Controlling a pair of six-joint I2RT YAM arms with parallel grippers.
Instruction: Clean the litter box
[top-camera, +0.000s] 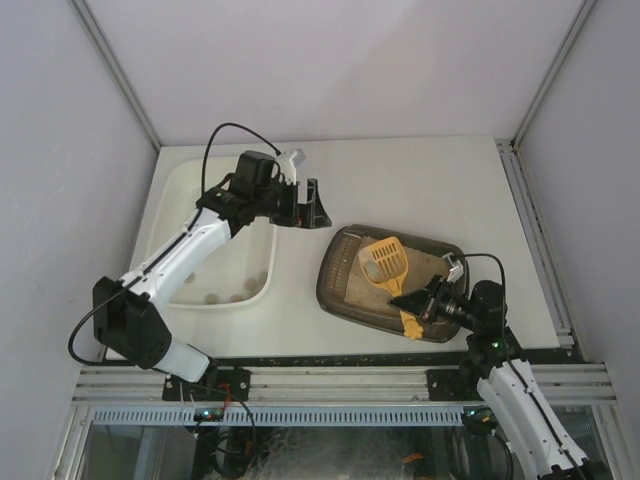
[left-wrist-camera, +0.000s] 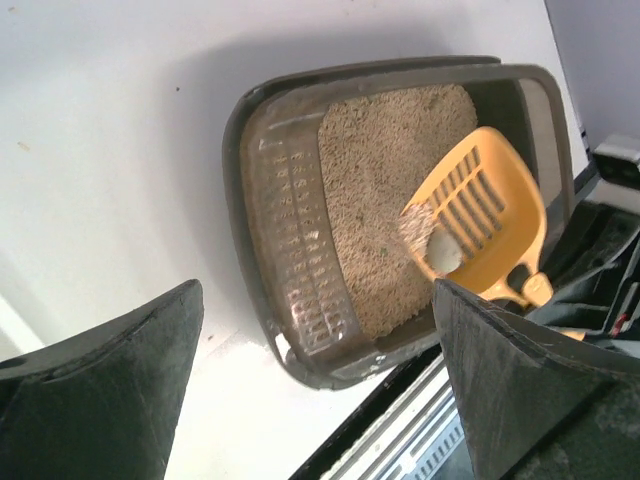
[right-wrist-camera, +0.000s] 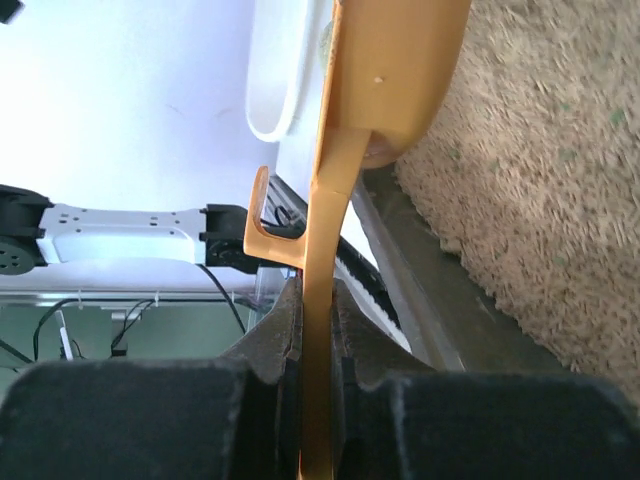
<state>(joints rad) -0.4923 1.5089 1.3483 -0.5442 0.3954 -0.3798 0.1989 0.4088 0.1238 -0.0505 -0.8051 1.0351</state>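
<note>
A large white rectangular plastic tub (top-camera: 272, 262) lay below and to the left of the left pincer (top-camera: 305, 205), whose arm reached across it. A few small pale lumps (top-camera: 236, 297) sat on the tub's floor, well behind the pincer's tips. The left pincer hung above the white table (top-camera: 420, 180) with its two black fingers (left-wrist-camera: 110, 390) spread wide and nothing between them.

Ahead of those tips lay the litter box (top-camera: 332, 268), a dark grey-brown rectangular plastic tray with rounded corners. It lay flat on the table and apart from the tub. Pale beige sandy litter (left-wrist-camera: 380, 180) covered much of its floor, leaving a bare ribbed strip on the side nearer the left pincer.

A yellow slotted plastic scoop (top-camera: 383, 262) was over the litter, its blade stretching forward from the right pincer (top-camera: 415, 300) toward the tray's middle. A pale lump (left-wrist-camera: 445, 250) rested on the blade. The right pincer, at the tray's near right corner, was clamped on the scoop's thin handle, which ran straight out between its jaws.
</note>
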